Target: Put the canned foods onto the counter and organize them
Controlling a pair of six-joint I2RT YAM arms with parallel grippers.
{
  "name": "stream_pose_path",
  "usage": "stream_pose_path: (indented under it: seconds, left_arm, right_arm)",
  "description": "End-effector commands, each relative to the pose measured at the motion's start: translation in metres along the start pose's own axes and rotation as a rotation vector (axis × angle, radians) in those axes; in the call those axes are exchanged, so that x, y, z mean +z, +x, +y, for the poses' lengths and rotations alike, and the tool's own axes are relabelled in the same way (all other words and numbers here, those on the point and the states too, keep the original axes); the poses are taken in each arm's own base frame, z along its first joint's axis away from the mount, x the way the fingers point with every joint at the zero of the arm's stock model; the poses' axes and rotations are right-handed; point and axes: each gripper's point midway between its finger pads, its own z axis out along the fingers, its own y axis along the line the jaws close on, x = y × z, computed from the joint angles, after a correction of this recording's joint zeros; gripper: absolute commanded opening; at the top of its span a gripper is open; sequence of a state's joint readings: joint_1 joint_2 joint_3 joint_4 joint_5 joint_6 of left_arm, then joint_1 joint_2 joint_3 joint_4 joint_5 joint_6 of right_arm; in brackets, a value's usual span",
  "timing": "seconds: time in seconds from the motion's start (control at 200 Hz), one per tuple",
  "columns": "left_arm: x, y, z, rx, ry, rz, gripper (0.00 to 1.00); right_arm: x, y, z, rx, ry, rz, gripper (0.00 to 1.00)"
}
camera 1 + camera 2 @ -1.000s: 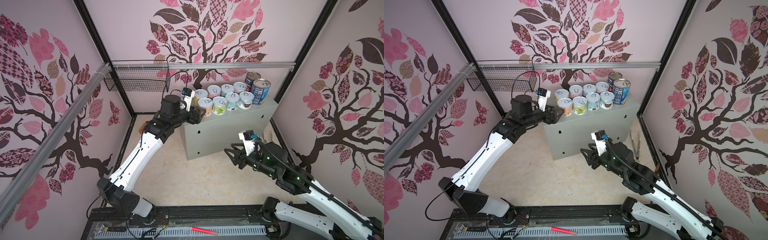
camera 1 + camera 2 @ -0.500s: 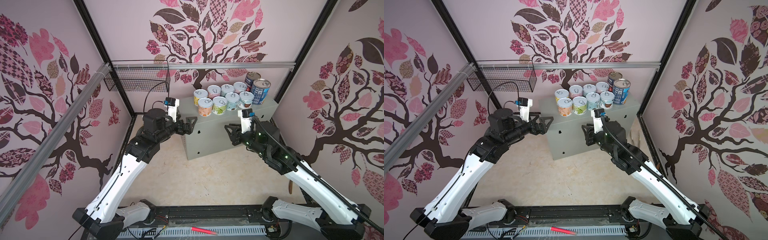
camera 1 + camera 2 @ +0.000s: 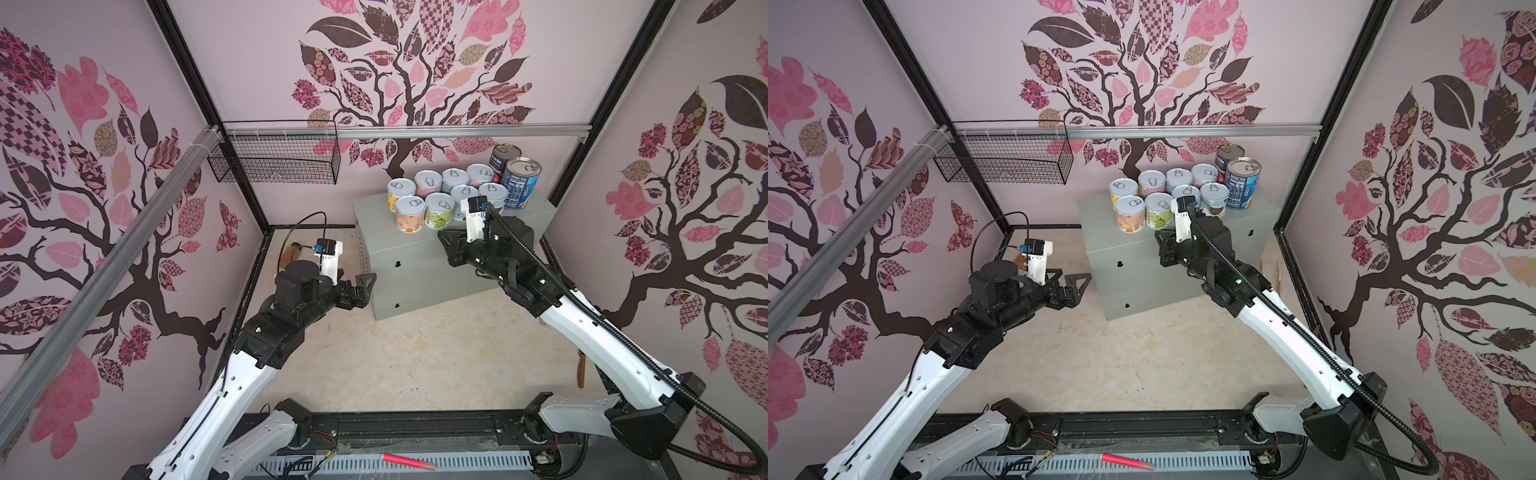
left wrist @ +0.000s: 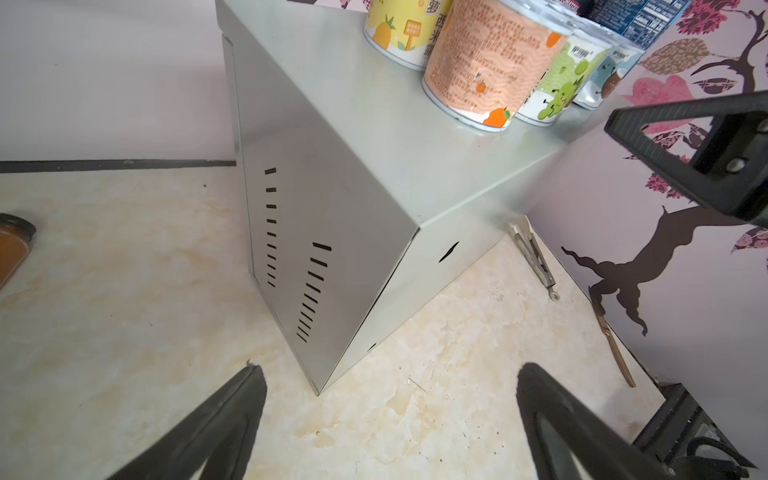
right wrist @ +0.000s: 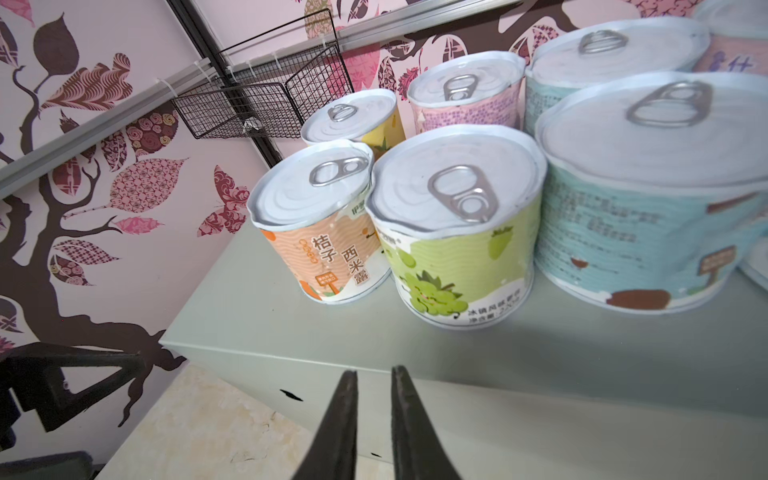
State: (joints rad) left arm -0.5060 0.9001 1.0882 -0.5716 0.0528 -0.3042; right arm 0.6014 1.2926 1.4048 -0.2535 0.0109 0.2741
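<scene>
The left hand [image 3: 358,286] hangs high over the floor [image 3: 415,357], just off the near left corner of the surface [image 3: 374,220]. Its jaws are spread wide and hold nothing, as the left wrist view confirms [image 4: 386,374]. It looks parked clear of the work, with nothing nearby for it to take except an amber bottle [image 3: 291,253] lying on the floor by the left wall, which is no can.

Further in, the right hand [image 3: 445,243] sits over the near edge of the surface. Its fingers are drawn almost together and hold nothing [image 5: 374,374], and they point at the green can [image 5: 453,249]. Closed like that, the hand seems suited to nudging a can into line rather than lifting one.

Beyond it the cans [image 3: 409,208] all stand upright on the surface. Eight short ones are in two tight rows of four. The two tall ones are at the right end, with the blue can [image 3: 519,183] in front of the red can [image 3: 503,150]. Packed toward the back, they leave the near left part bare. With ten up there, the placing looks done, and only tidying is left.

Furthest back, the wire basket [image 3: 274,160] hangs on the wall.
</scene>
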Motion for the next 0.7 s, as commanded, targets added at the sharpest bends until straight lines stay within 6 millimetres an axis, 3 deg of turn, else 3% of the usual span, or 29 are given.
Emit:
stream_pose_path:
  seconds: [0.0,0.295,0.695]
  left_arm:
    - [0.002,0.015,0.007,0.02,-0.02,0.024,0.98]
    - [0.005,0.028,0.012,0.034,-0.032,0.047,0.98]
    - [0.005,0.029,0.013,0.037,-0.038,0.046,0.98]
  right_arm:
    - [0.008,-0.017,0.004,0.009,-0.014,-0.033,0.16]
    - [0.025,-0.019,-0.005,0.01,-0.001,-0.028,0.14]
    - [0.041,-0.021,-0.011,0.008,-0.009,-0.017,0.14]
